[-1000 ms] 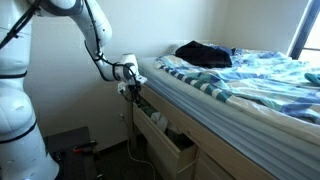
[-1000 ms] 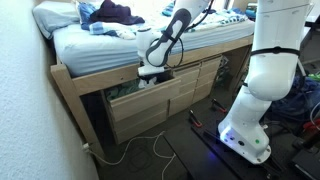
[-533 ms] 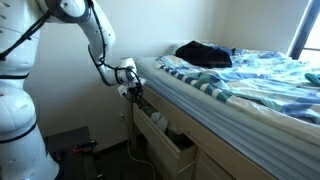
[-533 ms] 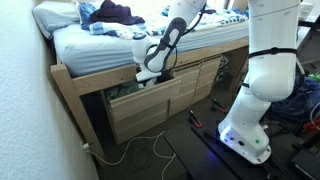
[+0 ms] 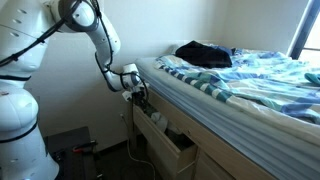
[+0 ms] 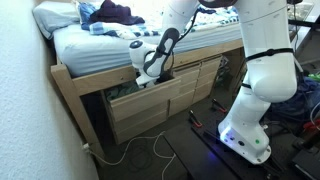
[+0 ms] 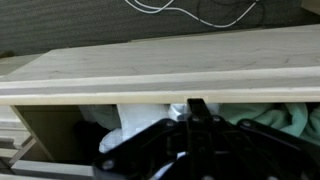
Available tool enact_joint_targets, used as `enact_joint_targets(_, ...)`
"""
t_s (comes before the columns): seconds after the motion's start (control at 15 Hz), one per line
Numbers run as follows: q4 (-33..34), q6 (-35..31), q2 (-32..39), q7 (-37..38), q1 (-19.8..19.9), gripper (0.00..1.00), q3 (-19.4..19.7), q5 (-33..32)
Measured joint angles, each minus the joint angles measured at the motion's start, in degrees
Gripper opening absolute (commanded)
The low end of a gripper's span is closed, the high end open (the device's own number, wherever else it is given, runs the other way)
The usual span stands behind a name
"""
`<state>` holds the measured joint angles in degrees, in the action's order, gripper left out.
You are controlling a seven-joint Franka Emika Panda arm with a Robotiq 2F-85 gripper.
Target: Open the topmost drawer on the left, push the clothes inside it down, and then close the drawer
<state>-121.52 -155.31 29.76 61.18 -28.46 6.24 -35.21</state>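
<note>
The topmost drawer (image 6: 150, 101) of pale tan wood stands pulled out from under the bed, seen also as the topmost drawer (image 5: 172, 146) and, in the wrist view, as a wide front panel (image 7: 160, 62). Inside lie the clothes (image 7: 133, 118): a white piece in the middle, a grey-green one to the right, dark ones to the left. My gripper (image 7: 197, 105) is shut with nothing held and points down into the drawer just behind its front panel. In both exterior views the gripper (image 5: 137, 96) (image 6: 148, 79) hangs at the bed's edge over the open drawer.
More wooden drawers (image 6: 188, 85) line the bed frame. A black garment (image 5: 203, 53) and striped bedding (image 5: 250, 80) lie on the mattress above. A white cable (image 6: 150, 150) loops on the floor. The robot's white base (image 6: 250, 130) stands close by.
The arm's upper links have moved only a little. The gripper has shifted a little lower over the open drawer and stays shut.
</note>
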Motion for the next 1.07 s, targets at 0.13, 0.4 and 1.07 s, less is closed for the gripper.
enact_joint_targets(0.13, 1.54, 0.00, 1.53, 0.02, -0.45, 0.00, 0.64, -0.54)
enact_joint_targets(0.4, 4.21, -0.75, 4.10, 0.02, -0.71, 0.00, 1.49, -0.81)
enact_joint_targets(1.07, 6.89, -6.14, 8.47, -0.13, -0.77, 0.00, 4.06, -0.87)
